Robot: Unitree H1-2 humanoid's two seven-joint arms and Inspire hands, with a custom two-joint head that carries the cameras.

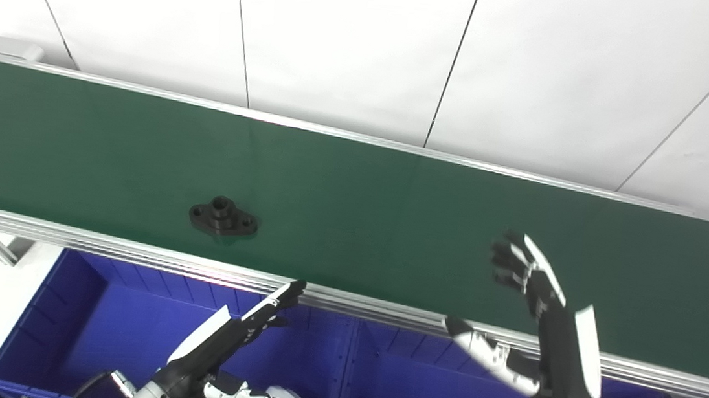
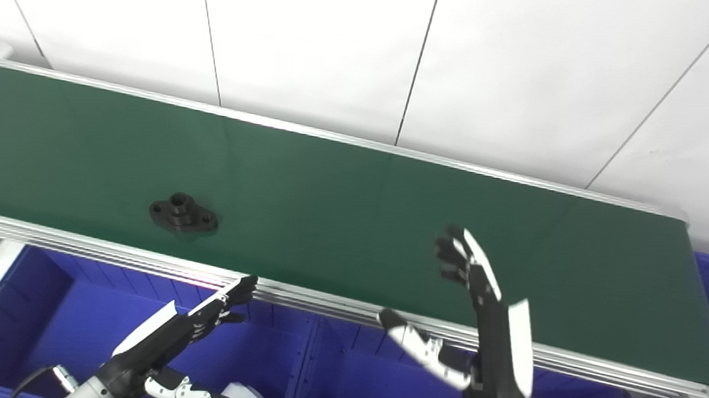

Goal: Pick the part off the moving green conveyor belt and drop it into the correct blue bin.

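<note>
Part (image 1: 223, 215): black flanged piece with a raised hub in the middle and a bolt hole in each ear. It lies flat on the green conveyor belt (image 1: 392, 215), close to the belt's near rail, with its long axis running along the belt.

Left hand (image 1: 231, 330): below the near rail, over a blue bin (image 1: 78, 302); fingers straight and apart, holding nothing. The part sits up and slightly to the left of its fingertips, just across the rail.

Right hand (image 1: 531, 287): raised over the near half of the belt, fingers loosely curled, thumb spread wide, empty. The part is well apart from it, far to its left along the belt.

Judgement: the left hand is clearly nearer; which hand should grasp depends on belt direction, which cannot be told here.

Markings: no brand, label or legible writing on part, belt or bins.
</note>
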